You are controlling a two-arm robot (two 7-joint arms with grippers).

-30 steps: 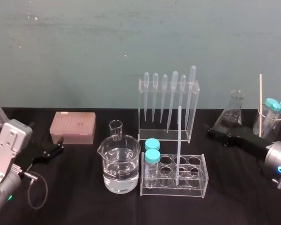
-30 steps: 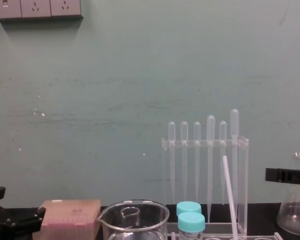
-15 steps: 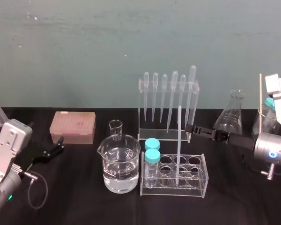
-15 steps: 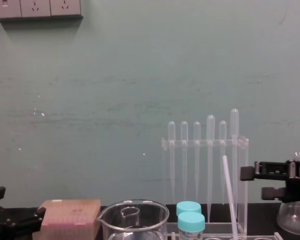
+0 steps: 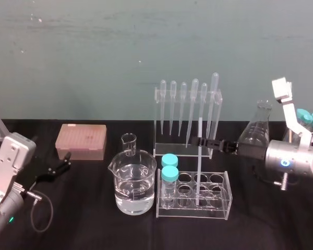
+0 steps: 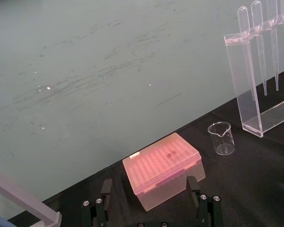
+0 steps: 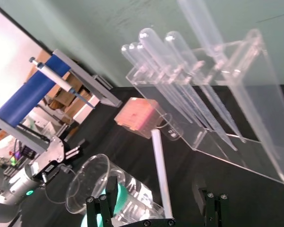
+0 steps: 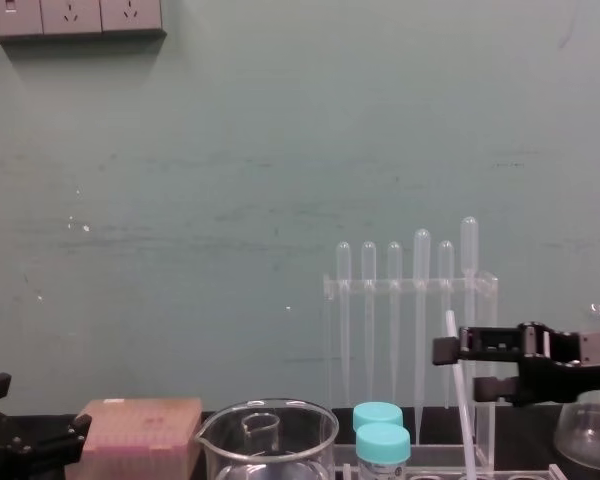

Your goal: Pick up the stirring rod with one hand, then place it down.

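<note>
Translucent stirring rod (image 5: 199, 156) stands propped in the clear tube rack (image 5: 221, 207), its upper length free for a sideways grab. The right gripper (image 5: 202, 142), fingers wide apart, straddles it. The pipette stand (image 5: 159, 148) just behind leaves little room. The left gripper (image 5: 61, 165) rests parted beside the pink box (image 5: 81, 140).

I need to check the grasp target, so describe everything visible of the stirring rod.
The stirring rod is long, thin, straight, translucent white, of even thickness. It stands nearly upright, slightly tilted, its lower end in a hole of the clear test tube rack, in front of the pipette stand. The right claw brackets its upper part, open, one finger on either side.
</note>
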